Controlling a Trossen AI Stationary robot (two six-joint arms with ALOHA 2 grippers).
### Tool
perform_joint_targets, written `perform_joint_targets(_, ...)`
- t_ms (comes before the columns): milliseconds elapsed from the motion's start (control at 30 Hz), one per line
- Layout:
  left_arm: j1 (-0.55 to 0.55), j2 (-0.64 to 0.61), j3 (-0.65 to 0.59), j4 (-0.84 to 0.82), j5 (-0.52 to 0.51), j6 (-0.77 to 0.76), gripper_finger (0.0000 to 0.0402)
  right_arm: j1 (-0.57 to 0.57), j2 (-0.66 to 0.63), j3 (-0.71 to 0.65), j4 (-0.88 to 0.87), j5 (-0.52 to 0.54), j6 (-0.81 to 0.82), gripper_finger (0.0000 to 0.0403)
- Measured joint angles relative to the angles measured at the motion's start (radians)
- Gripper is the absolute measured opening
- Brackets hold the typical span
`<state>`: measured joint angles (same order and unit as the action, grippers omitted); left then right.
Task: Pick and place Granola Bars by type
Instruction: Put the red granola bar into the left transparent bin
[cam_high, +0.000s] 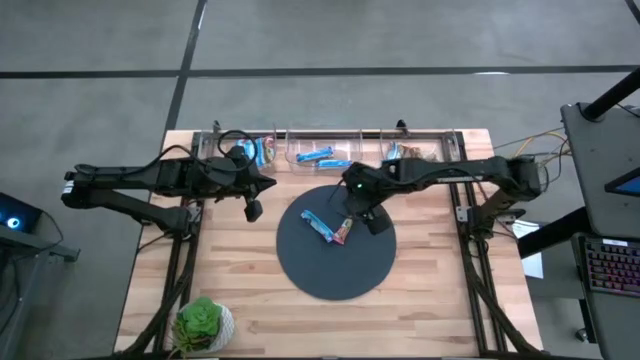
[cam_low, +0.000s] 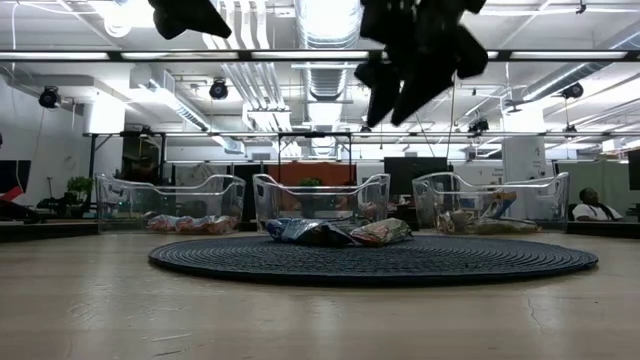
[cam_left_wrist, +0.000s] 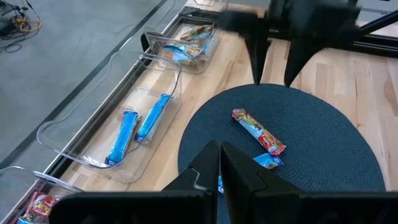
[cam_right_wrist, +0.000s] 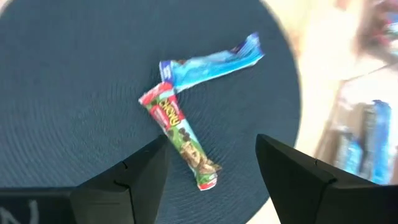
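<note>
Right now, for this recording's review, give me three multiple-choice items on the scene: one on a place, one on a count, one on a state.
1. Where do the bars still to be sorted lie?
A. on the dark round mat
B. beside the potted plant
C. on the bare wood in front of the mat

2. How many bars lie on the mat?
A. none
B. two
C. five

3. How does the right tool stand?
A. shut on a bar
B. shut, empty
C. open above the bars

Answers:
1 A: the blue bar and the brown-and-red bar lie touching on the dark round mat.
2 B: the right wrist view shows just those two there; the rest lie in the clear bins.
3 C: the right tool has its fingers spread, nothing between them, over the brown-and-red bar. The left tool waits shut beside the mat.
</note>
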<state>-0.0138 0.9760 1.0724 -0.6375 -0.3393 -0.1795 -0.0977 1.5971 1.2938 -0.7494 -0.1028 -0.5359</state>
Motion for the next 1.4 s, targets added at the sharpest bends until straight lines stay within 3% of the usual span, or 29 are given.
perform_joint_targets(433, 0.0, 0.0, -0.052, -0.003, 0.001, -0.042, 0.0, -0.002, 0.164, 0.0, -0.009, 0.0, -0.256, 0.0233)
perform_joint_targets(733, 0.0, 0.0, -0.06, -0.001, 0.001, -0.055, 0.0, -0.003, 0.243, -0.003, -0.008, 0.003, -0.299, 0.023)
perform_joint_targets(900, 0.0, 0.0, -0.06, 0.0, 0.001, -0.056, 0.0, -0.012, 0.288, -0.005, -0.005, 0.07, -0.311, 0.023)
perform_joint_targets(1400, 0.0, 0.0, -0.06, 0.0, 0.001, -0.056, 0.0, -0.03, 0.3, -0.01, 0.004, 0.072, -0.311, 0.0228)
